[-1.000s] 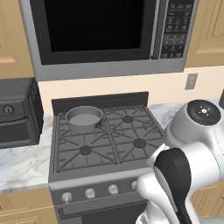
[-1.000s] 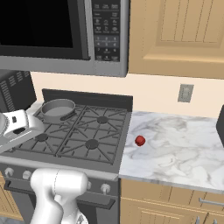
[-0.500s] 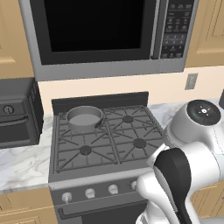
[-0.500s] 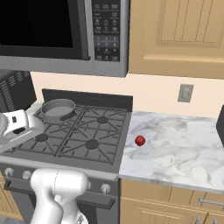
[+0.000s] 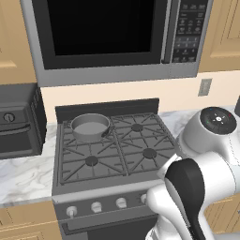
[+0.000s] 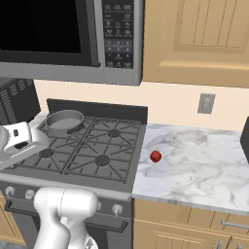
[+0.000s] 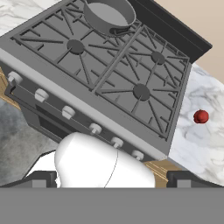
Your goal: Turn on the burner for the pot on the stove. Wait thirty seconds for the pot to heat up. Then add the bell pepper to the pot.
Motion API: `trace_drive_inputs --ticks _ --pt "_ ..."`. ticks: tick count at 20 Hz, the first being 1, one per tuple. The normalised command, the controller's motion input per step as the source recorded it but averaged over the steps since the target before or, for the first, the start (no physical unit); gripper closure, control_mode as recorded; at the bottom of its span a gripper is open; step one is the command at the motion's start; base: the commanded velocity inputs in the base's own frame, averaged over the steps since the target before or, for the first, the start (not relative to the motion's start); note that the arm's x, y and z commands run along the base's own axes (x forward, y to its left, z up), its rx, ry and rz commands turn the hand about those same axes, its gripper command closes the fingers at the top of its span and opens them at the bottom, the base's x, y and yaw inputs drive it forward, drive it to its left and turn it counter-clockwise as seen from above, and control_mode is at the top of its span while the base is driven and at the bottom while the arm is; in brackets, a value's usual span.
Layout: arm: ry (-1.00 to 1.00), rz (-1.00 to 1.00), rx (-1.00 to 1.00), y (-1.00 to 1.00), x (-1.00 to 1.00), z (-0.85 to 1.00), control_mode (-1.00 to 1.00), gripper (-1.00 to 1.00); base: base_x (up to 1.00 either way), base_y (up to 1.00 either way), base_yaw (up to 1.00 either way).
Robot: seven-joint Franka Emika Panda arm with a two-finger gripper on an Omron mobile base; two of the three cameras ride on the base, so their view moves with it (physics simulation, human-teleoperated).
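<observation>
Nothing has changed over the last second. The pot (image 5: 90, 126) sits on the stove's (image 5: 112, 154) back left burner, the bell pepper (image 6: 155, 156) rests on the counter near the stove's right edge, and the pincer (image 7: 112, 175) hangs wide and empty, so no knob is turned yet.

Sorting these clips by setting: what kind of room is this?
A rendered home kitchen, most likely: a gas stove with a pot on its back left burner, a microwave mounted above it, and wooden cabinets over a marble counter.
</observation>
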Motion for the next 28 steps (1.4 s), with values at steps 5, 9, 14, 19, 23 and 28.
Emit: trace_drive_inputs --ticks 5,9,14,19,23,28 --pt "0.0 0.0 0.0 0.0 0.0 0.0 -1.0 -1.0 0.0 0.0 0.0" --pt "0.0 0.0 0.0 0.0 0.0 0.0 -1.0 -1.0 0.0 0.0 0.0" --pt "0.0 0.0 0.0 0.0 0.0 0.0 -1.0 -1.0 0.0 0.0 0.0" --pt "0.0 0.0 0.0 0.0 0.0 0.0 -1.0 -1.0 0.0 0.0 0.0" --pt "0.0 0.0 0.0 0.0 0.0 0.0 -1.0 -1.0 0.0 0.0 0.0" --pt "0.0 0.0 0.0 0.0 0.0 0.0 -1.0 -1.0 0.0 0.0 0.0"
